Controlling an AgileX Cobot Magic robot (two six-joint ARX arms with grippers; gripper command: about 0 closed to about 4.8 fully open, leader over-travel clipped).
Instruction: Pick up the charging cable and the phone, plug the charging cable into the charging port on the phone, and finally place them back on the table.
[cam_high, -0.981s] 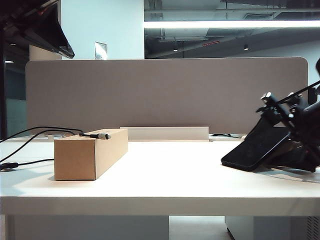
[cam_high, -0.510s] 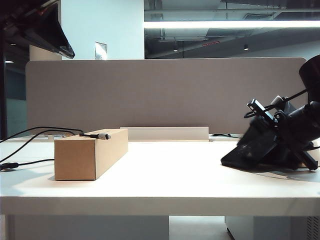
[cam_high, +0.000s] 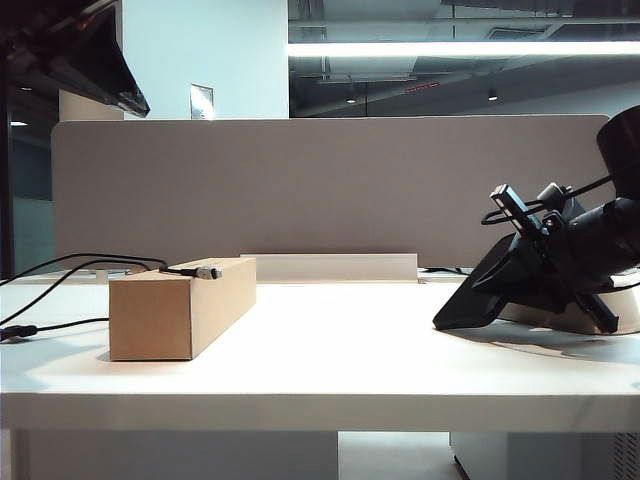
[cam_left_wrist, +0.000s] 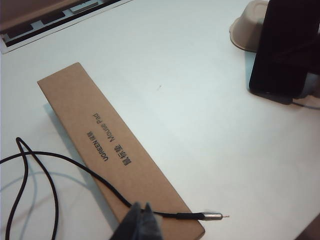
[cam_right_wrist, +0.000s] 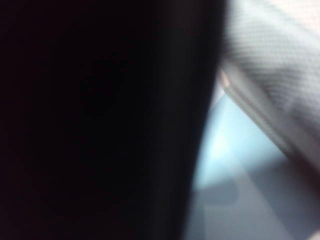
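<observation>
Clearly the right gripper (cam_high: 515, 225) is at the phone (cam_high: 490, 285) on the right side of the counter (cam_high: 330, 370), its jaws drawn in about the phone's upper part; whether the pinch is firm I cannot tell, since the right wrist view is filled by a dark blur. The phone stands tilted, its lower end on the counter and its back leaning toward an off-white tray (cam_left_wrist: 247, 27) just behind it. Before lifting, the hold should be snug on the long edges and square, leaving the lower short end with the charging port free; a skewed grip could let the glossy body slip.

The left gripper (cam_left_wrist: 142, 222) hangs above the near end of the cardboard box (cam_left_wrist: 117, 150), fingers pressed together and holding nothing. The charging cable (cam_left_wrist: 60, 160) runs across the box top, its silver plug (cam_left_wrist: 212, 216) jutting past the box's end, well apart from the phone. That arm would need to spread its fingers and take the cord just behind the plug, so the tip stays stiff for insertion.
</observation>
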